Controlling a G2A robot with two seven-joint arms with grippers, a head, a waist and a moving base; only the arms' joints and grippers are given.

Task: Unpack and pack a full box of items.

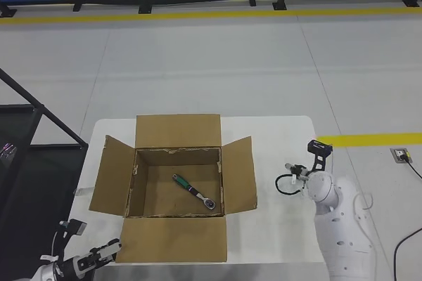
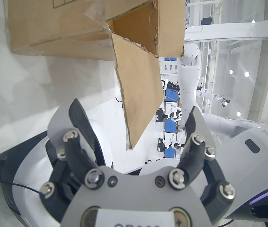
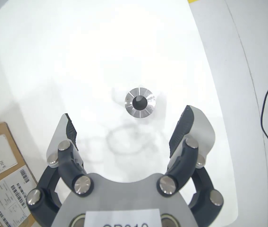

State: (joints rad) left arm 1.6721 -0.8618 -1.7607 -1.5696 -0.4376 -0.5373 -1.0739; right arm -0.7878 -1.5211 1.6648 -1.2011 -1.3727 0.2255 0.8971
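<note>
Plainly the box (image 1: 177, 130) stood open mid-table (image 1: 281, 225), its four flaps spread and a wrench (image 1: 195, 192) lying slantwise on its floor. The left gripper (image 2: 135, 111) hung off the table's near left corner beside a box flap, fingers spread wide and holding nothing. The right gripper (image 3: 128, 116), likewise spread and bare, hung right of the box above a small metal collet (image 3: 139, 102) standing on the table.

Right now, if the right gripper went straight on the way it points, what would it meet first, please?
Probably the small round metal piece on the white table, just ahead of the open right gripper. Depth is unclear, so it might touch the table beside it instead.
</note>
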